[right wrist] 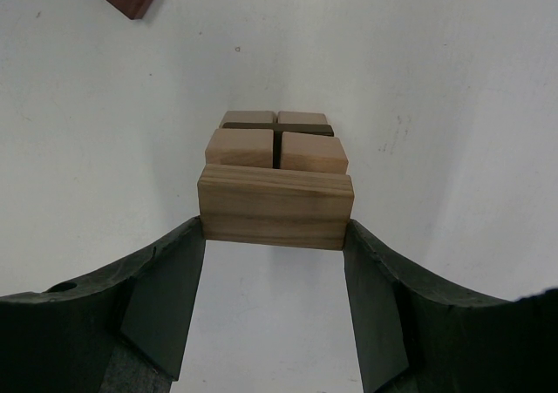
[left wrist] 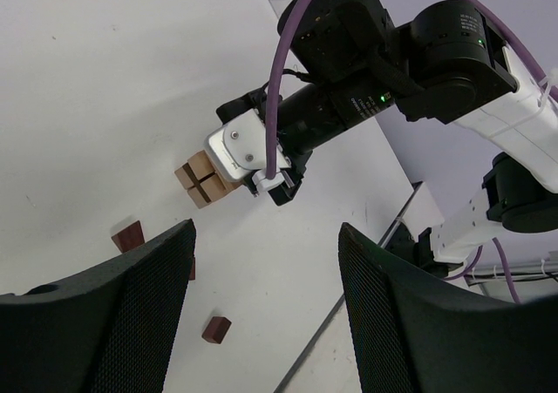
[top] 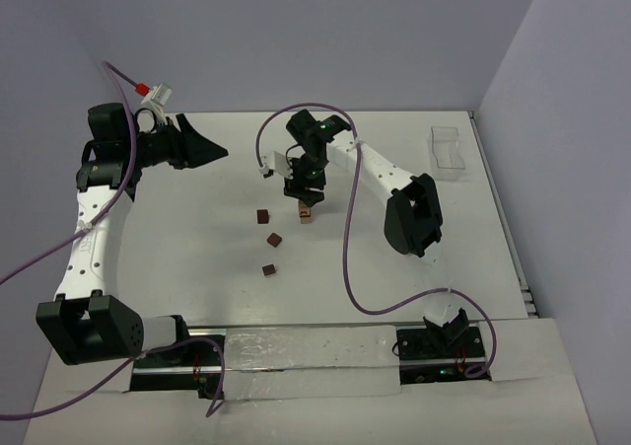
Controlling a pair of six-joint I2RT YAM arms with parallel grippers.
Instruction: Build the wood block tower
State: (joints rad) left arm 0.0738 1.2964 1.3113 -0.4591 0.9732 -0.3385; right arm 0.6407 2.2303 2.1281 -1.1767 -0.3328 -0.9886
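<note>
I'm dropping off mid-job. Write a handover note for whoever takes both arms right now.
Left gripper: open, empty, off to the left.
Right gripper: shut on a tan block, right over the tower; whether the block is seated yet cannot be told.
Three loose brown blocks lie on the table to the tower's left.
Done: a low tower at mid-table.
Left: seat and release the tan block, then probably stack the brown ones.
</note>
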